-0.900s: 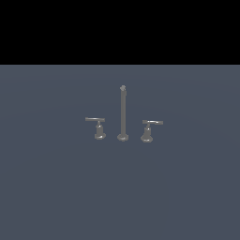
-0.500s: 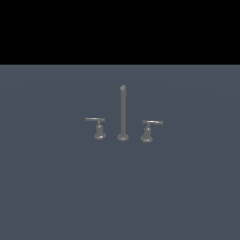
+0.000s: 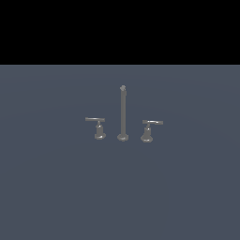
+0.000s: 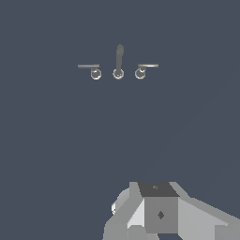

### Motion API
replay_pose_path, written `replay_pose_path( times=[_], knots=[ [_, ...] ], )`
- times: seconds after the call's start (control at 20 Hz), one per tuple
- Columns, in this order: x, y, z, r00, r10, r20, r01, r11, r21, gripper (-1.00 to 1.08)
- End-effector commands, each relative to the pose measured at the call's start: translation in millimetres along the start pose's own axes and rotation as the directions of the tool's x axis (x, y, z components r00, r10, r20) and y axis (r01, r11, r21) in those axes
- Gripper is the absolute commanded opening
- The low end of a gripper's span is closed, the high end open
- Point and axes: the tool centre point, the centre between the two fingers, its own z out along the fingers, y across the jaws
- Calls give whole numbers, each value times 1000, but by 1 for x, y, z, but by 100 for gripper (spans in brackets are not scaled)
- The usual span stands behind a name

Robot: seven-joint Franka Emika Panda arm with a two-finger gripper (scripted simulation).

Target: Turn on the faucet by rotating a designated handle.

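**Approaching the faucet — handle not yet touched**

Looking down from the wrist view, the gripper [image 4: 161, 213] shows only as grey housing blocks at the frame edge; the fingertips are out of frame, so I cannot tell whether it is released or clenched. It does not appear in the exterior view at all.

The faucet [image 3: 123, 112] stands well ahead of the gripper, far apart from it, on a plain slate-blue floor [image 3: 56, 187]. Three pieces in a row: the tall post in the middle and a short lever piece to each side.

The handle [image 3: 98, 127] — slim stem, long flat bar on top — is the one at the exterior view's left; in the wrist view it is at [image 4: 92, 70]. The other lever [image 3: 149, 129] has much the same base.

Progress, as judged: nothing done. No contact, and both bars lie level. Left to do: close the gap, reach the bar, push it round.

Writing or brands: none readable anywhere.
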Motion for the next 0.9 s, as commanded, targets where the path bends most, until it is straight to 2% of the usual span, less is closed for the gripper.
replay_pose_path(
  times=[0.0,0.4,0.85],
  knots=[
    [3,-9,11,999,43,2,-43,999,0,-100],
    [17,-44,51,978,207,7,-207,978,2,-100],
    [41,-80,97,922,388,15,-388,922,3,-100]
  ],
)
